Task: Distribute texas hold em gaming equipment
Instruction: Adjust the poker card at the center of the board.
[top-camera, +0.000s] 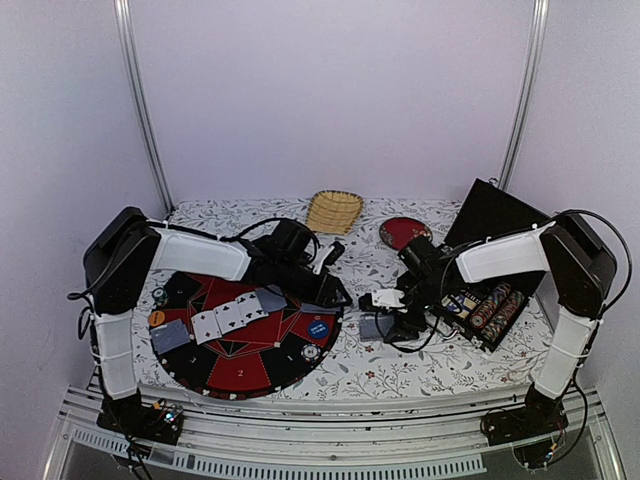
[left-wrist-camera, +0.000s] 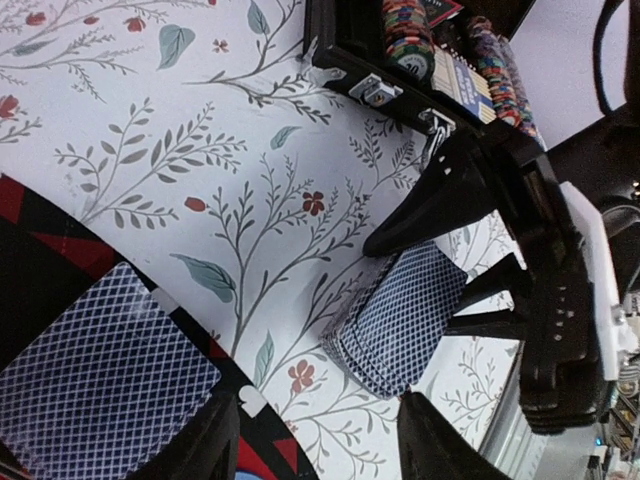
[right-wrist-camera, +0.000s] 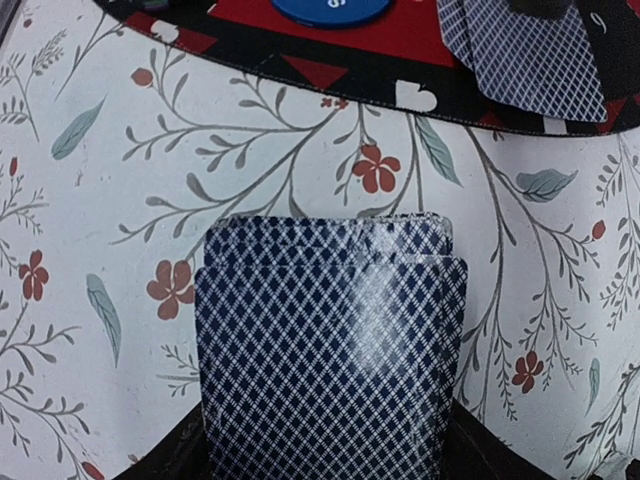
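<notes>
A deck of blue-backed playing cards (top-camera: 370, 326) lies on the flowered cloth just right of the round black-and-red mat (top-camera: 200, 375). My right gripper (top-camera: 386, 318) straddles the deck (right-wrist-camera: 330, 340); its fingers (right-wrist-camera: 480, 452) press both long sides, and the top cards sit slightly offset. My left gripper (top-camera: 335, 292) hovers at the mat's right edge, open, with bare cloth between its fingers (left-wrist-camera: 205, 440). The deck (left-wrist-camera: 405, 320) lies just beyond them. On the mat are face-up cards (top-camera: 228, 316), face-down cards (top-camera: 170, 335), a blue chip (top-camera: 318, 327) and an orange chip (top-camera: 157, 318).
An open black case of stacked chips (top-camera: 490, 310) stands right of the deck, its lid (top-camera: 495, 215) raised behind. A woven basket (top-camera: 333, 210) and a dark-red plate (top-camera: 405, 232) sit at the back. A face-down card (left-wrist-camera: 100, 380) lies beside my left finger.
</notes>
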